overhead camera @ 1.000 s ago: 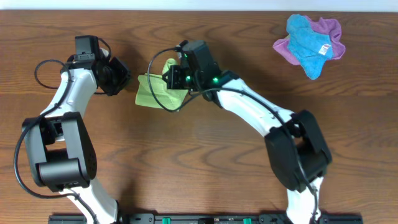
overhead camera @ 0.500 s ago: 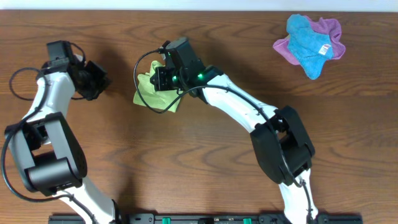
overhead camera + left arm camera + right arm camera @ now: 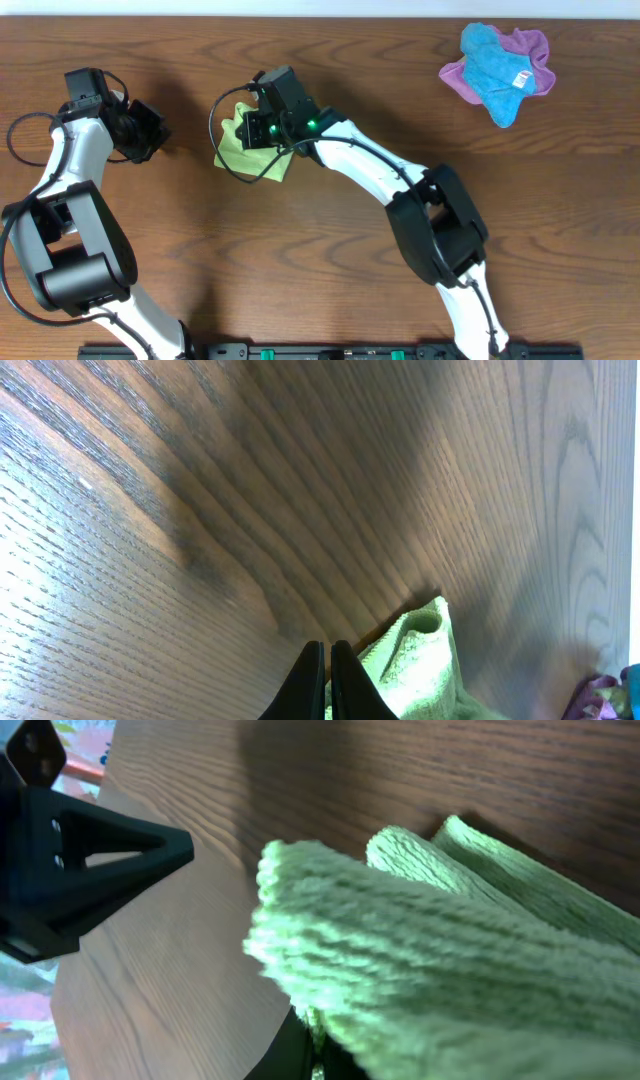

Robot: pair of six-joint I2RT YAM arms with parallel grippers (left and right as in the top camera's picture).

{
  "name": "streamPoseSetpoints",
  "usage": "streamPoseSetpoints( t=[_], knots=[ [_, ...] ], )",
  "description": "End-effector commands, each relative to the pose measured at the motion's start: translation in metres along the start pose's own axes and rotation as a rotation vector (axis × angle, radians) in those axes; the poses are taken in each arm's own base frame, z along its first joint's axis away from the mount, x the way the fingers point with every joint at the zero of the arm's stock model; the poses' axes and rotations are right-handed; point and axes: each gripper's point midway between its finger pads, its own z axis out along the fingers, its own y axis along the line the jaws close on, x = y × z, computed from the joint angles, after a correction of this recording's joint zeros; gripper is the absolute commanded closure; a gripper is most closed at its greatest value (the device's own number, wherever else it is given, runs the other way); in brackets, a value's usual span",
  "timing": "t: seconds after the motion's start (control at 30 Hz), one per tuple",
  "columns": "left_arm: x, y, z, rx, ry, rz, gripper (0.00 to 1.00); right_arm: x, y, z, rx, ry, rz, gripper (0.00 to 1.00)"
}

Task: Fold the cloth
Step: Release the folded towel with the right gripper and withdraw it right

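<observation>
Right fingers (image 3: 287, 1052) on the cloth (image 3: 232, 142)

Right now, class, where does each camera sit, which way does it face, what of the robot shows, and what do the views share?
Overhead: fixed above the table, looking straight down; both arms show, right gripper on the cloth, left gripper apart.
Left wrist: on the left arm, looking low across the table past its shut fingertips toward the cloth.
Right wrist: on the right arm, close on the cloth fold it holds; its fingers barely show.
Shared: all three see the cloth.
</observation>
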Motion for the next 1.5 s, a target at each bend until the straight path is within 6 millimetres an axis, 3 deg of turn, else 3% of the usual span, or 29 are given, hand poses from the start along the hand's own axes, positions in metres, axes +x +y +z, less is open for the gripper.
streamPoseSetpoints(
  t=[0.0,0.2,0.43,0.53,0.7,1.0,1.1,1.2,1.3,1.47],
  knots=[
    [0.000,0.002,-0.003,-0.006,-0.006,0.014,0.94,0.002,0.013,0.009,-0.024,0.019,-0.032,0.99],
    [0.000,0.002,-0.003,-0.006,-0.006,0.015,0.94,0.014,0.008,0.024,-0.015,0.055,-0.028,0.99],
    [0.000,0.002,-0.003,-0.005,-0.006,0.015,0.94,0.021,0.010,0.027,-0.006,0.068,-0.032,0.97],
    [-0.001,0.003,-0.003,-0.005,-0.007,0.013,0.94,0.022,0.012,0.028,-0.007,0.068,-0.045,0.77],
    [-0.004,0.006,-0.005,-0.003,-0.012,0.002,0.94,0.025,0.015,0.029,-0.015,0.076,-0.052,0.57],
    [-0.009,0.010,-0.009,0.007,-0.015,-0.017,0.94,0.023,0.025,0.024,-0.077,0.101,-0.050,0.30],
    [-0.010,0.011,-0.009,0.008,-0.017,-0.019,0.94,0.023,0.029,0.023,-0.094,0.107,-0.051,0.27],
    [-0.011,0.010,-0.010,0.009,-0.019,-0.019,0.94,0.024,0.028,0.022,-0.092,0.113,-0.048,0.17],
    [-0.012,0.008,-0.015,0.015,-0.029,-0.015,0.93,0.011,0.026,0.012,-0.074,0.081,-0.044,0.01],
    [-0.018,0.003,-0.030,0.033,-0.065,-0.007,0.73,-0.026,-0.002,-0.025,0.047,0.010,-0.060,0.01]
  ],
)
